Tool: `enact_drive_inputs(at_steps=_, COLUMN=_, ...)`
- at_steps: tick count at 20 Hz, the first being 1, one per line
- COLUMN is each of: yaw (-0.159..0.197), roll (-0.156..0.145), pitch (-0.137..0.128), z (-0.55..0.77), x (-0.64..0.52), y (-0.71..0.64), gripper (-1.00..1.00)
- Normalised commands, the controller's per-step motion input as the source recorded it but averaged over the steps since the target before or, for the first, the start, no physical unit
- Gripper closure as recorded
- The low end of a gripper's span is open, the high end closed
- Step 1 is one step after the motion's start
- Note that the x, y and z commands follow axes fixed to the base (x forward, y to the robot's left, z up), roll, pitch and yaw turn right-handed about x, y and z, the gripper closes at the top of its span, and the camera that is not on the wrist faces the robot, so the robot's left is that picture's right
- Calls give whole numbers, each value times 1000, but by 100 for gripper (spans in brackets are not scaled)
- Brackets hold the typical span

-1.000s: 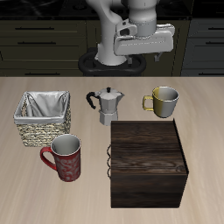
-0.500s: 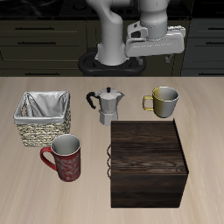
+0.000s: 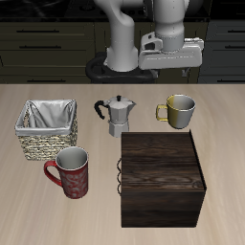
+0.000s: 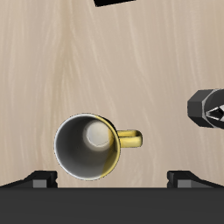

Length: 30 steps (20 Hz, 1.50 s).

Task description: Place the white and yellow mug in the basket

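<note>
The gripper (image 3: 173,59), open and empty, hangs high at upper right above the mug (image 3: 178,110), bare table (image 3: 220,124) around it.

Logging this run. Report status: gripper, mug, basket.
Gripper above the white and yellow mug, jaws open, holding nothing. Mug upright on the table, untouched. Basket empty; moka pot stands between them.

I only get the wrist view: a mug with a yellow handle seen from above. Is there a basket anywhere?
Observer: Yes. The exterior view shows the basket, a wicker one, standing apart from the white and yellow mug.
Operator: Anything between them?
Observer: A metal moka pot.
Operator: Other mugs?
Observer: One dark red mug, nearer the table's front edge than the basket.
Operator: Anything else?
Observer: A dark wooden box, in front of the moka pot.
</note>
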Motion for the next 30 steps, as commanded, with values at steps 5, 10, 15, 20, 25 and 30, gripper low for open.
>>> enact_drive_inputs(at_steps=5, yaw=-62, roll=25, pitch=36, z=-246, x=-83, y=35, gripper=-100)
enact_drive_inputs(at_steps=10, yaw=-58, roll=-38, pitch=4, z=-294, x=-8, y=-109, gripper=-100)
enact_drive_inputs(at_steps=15, yaw=-13, roll=-10, pitch=36, z=-331, x=75, y=27, gripper=-100)
enact_drive_inputs(at_steps=20, yaw=-25, roll=10, pitch=76, z=-437, x=27, y=149, gripper=-100)
enact_drive_inputs(at_steps=25, yaw=-24, roll=34, pitch=58, z=-291, x=-127, y=97, gripper=-100)
enact_drive_inputs(at_steps=30, yaw=-53, roll=34, pitch=6, z=-215, x=-356, y=-5, gripper=-100)
